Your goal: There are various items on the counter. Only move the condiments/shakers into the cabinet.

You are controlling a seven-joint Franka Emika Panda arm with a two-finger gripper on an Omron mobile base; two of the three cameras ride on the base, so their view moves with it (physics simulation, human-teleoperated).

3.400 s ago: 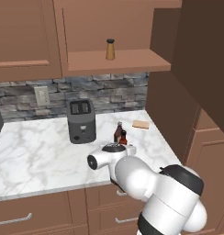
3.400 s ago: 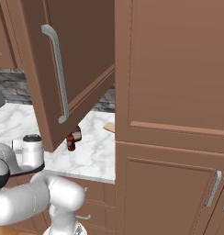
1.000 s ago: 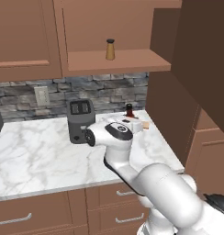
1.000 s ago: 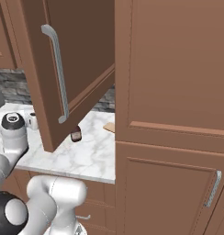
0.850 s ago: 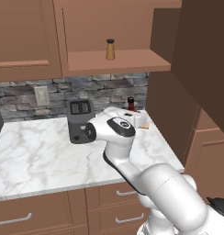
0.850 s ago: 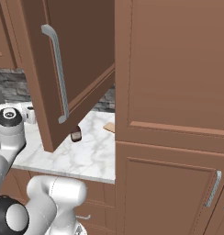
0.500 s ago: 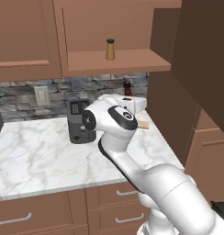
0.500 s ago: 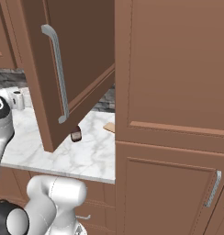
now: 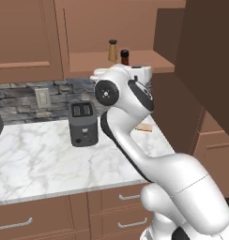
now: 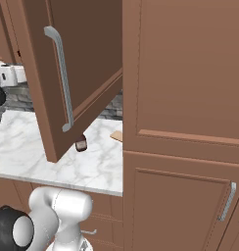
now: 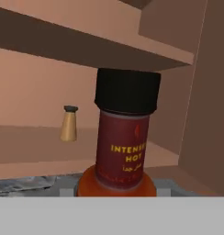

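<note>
My gripper [image 9: 127, 66] is shut on the dark red-labelled bottle [image 11: 125, 137], which it holds upright by its lower part. The bottle's black cap [image 9: 125, 55] stands level with the cabinet shelf [image 9: 88, 61], at its front edge. To the bottle's left, the tan shaker [image 9: 112, 50] stands on that shelf, also seen as the shaker [image 11: 69, 124] in the hand view. The reddish-brown pale-capped bottle [image 10: 81, 144] stands on the counter [image 10: 23, 142] under the open door's lower corner. My arm hides that bottle in the left base view.
The dark grey toaster [image 9: 82, 123] sits on the counter [image 9: 36, 154] against the stone wall. The flat tan slab [image 9: 144, 127] lies to its right, behind my arm. The open cabinet door [image 10: 62, 73] swings out over the counter. A tall wooden unit [image 10: 185, 122] closes off the right.
My gripper has risen with the red-labelled bottle from just above the counter up to the height of the cabinet shelf. Nothing else has moved.
</note>
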